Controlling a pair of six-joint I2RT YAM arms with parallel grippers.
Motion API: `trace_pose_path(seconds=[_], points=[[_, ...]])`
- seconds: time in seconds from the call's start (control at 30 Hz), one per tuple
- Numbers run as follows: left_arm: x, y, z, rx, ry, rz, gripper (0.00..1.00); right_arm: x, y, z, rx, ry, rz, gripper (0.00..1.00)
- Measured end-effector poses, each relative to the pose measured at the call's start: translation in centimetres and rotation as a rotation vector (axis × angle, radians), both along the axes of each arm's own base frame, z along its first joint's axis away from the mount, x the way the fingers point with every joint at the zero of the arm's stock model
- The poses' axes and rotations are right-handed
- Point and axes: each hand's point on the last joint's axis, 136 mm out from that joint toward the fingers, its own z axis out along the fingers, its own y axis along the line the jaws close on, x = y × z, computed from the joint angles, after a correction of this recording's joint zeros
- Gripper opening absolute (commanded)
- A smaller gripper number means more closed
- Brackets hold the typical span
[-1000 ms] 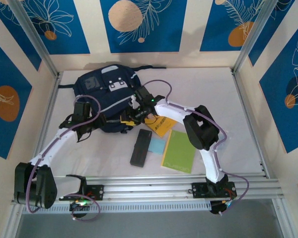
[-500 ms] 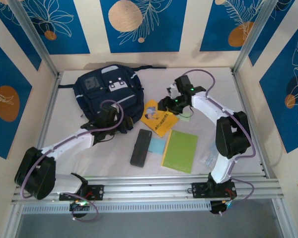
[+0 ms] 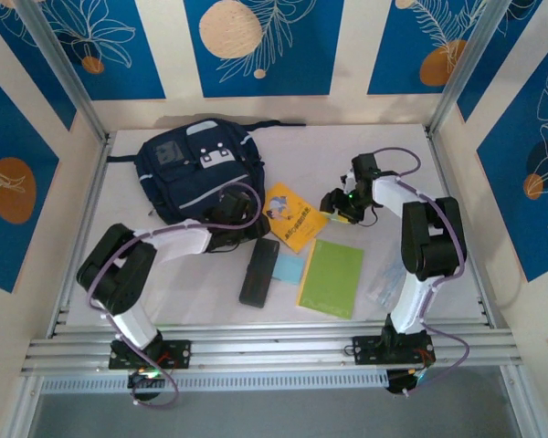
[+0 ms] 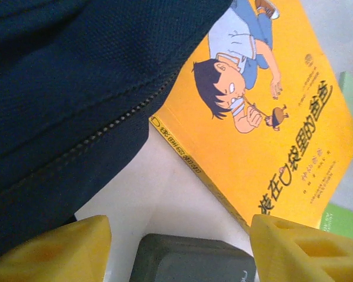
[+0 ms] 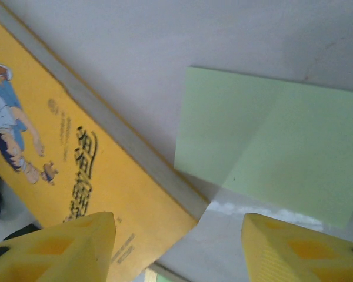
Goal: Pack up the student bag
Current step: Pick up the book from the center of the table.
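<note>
Student bag far left on table. Picture book just right of the bag's near right corner, its edge against the bag. Paper sheet just right of the book. Pencil case in front of the book. Small pad between case and notebook. Plastic pouch right of the notebook.

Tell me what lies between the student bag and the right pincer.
The yellow picture book lies flat between the student bag and the right pincer, as the top view shows.
</note>
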Motion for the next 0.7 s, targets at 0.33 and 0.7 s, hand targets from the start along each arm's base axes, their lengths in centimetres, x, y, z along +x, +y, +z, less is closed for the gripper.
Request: trace_pose_path(seconds=[0.33,0.7], points=[[0.9,-0.9,-1.7,0.012,0.026,-0.007,0.62,0.2,2.4,-1.2,0.036,0.012,0.054,0.58],[1.9,-2.0,-2.4,0.017,0.044,-0.014,0.60,-0.8,4.8,-0.5,0.102,0.027,0.099,0.54]])
